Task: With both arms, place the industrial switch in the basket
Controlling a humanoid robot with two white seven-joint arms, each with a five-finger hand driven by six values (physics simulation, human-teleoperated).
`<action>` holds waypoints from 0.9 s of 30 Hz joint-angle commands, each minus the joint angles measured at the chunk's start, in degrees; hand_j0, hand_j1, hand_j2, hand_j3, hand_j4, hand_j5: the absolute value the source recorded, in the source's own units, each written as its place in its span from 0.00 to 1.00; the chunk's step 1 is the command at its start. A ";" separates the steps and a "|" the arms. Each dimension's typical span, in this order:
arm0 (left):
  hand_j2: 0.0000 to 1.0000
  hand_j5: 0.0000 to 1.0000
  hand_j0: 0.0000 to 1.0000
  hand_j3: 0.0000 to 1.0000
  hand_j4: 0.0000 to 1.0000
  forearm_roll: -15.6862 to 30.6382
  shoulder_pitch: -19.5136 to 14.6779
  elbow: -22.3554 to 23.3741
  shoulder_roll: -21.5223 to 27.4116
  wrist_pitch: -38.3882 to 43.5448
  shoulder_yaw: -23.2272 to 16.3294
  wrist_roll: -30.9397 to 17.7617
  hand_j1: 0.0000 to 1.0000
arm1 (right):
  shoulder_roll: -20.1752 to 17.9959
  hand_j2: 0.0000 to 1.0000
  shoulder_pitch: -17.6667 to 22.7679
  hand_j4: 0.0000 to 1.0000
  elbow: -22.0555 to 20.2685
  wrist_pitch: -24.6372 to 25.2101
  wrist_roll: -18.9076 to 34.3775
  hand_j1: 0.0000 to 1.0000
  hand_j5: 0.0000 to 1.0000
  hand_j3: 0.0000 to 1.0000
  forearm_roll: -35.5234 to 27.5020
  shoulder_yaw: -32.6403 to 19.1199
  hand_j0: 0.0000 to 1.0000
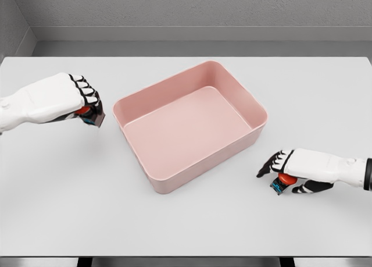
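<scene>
A white table fills most of the head view, its far edge running along a grey wall. A pink rectangular basket sits near its centre, turned at an angle to the table edges.

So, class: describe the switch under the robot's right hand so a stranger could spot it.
Start at the pink basket mid-table, then look past its near right corner. There the right hand is open over a switch; unlike the left hand's, it sits nearer the table's front edge.

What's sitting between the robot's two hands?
In the head view, the pink basket, nothing in it, lies between the left hand and right hand; the left grips a switch, the right is still open over another.
</scene>
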 commanded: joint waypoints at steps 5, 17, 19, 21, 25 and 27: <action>0.42 0.42 0.42 0.42 0.42 0.47 -1.40 -0.08 -1.12 0.07 -0.09 -0.01 0.42 | 0.00 0.69 -0.18 0.69 -0.02 0.09 -0.22 0.69 0.69 0.69 -0.39 0.33 0.69; 0.42 0.42 0.42 0.42 0.42 0.11 -3.08 -0.08 -7.80 0.07 -1.67 -0.28 0.42 | -0.17 0.50 -1.49 0.50 0.33 0.09 -2.42 0.50 0.50 0.50 -1.36 -0.28 0.50; 0.42 0.42 0.42 0.42 0.42 0.03 -6.06 -0.08 -8.32 0.07 -5.10 -0.36 0.42 | -0.17 0.48 -1.58 0.48 0.33 0.09 -2.68 0.48 0.48 0.48 -1.36 -0.28 0.48; 0.43 0.43 0.43 0.43 0.43 -0.06 -6.24 -0.08 -9.73 0.07 -5.19 -0.72 0.43 | -0.08 0.48 -1.58 0.48 0.33 0.09 -2.68 0.48 0.48 0.48 -1.36 -0.28 0.48; 0.42 0.42 0.42 0.42 0.42 -0.33 -6.24 -0.08 -11.92 0.07 -5.37 -1.77 0.42 | -0.08 0.43 -1.93 0.43 0.42 0.09 -2.77 0.43 0.43 0.43 -1.53 -0.28 0.43; 0.42 0.42 0.42 0.42 0.42 -0.41 -7.47 0.01 -12.98 0.07 -7.12 -2.47 0.42 | -0.17 0.43 -2.02 0.43 0.42 0.09 -2.77 0.43 0.43 0.43 -2.23 -0.28 0.43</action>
